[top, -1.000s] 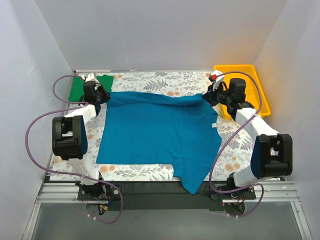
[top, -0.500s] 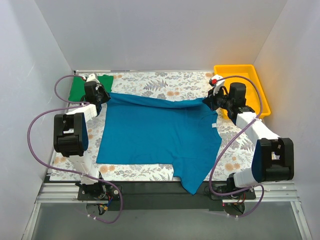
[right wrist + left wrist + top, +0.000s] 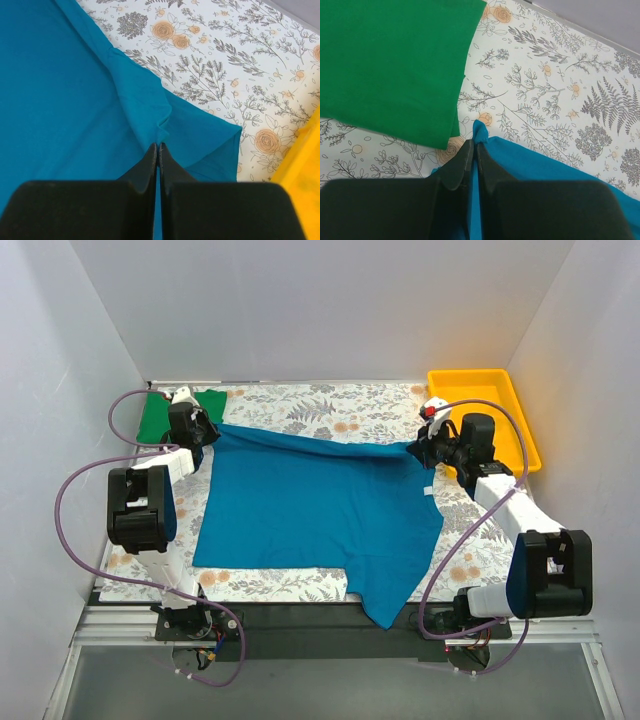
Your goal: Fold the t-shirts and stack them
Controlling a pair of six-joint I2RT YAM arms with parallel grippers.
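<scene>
- We see the teal-blue t-shirt (image 3: 310,510) spread over the middle of the floral-printed surface (image 3: 330,405). Its far edge is drawn taut between the two arms. Its near right corner reaches past the surface's near edge, over the dark rail.
- The left claw (image 3: 474,146) is clamped tight on the shirt's far left corner. Its black fingers (image 3: 455,170) are pressed together, and a small peak of teal cloth stands up just beyond the tips.
- The right claw (image 3: 158,146) is likewise closed hard on the far right corner. It pinches a fold of the same shirt, and the cloth gathers into creases that run away from the tips.
- The green t-shirt (image 3: 390,65) lies flat as a tidy rectangle in the far left corner of the surface, just beside the left claw. A sliver of floral print shows between its edge and the teal peak.
- The yellow tray (image 3: 500,405) sits in the far right corner, just beside the right arm's wrist. Its edge glows in the corner of the right wrist view.
</scene>
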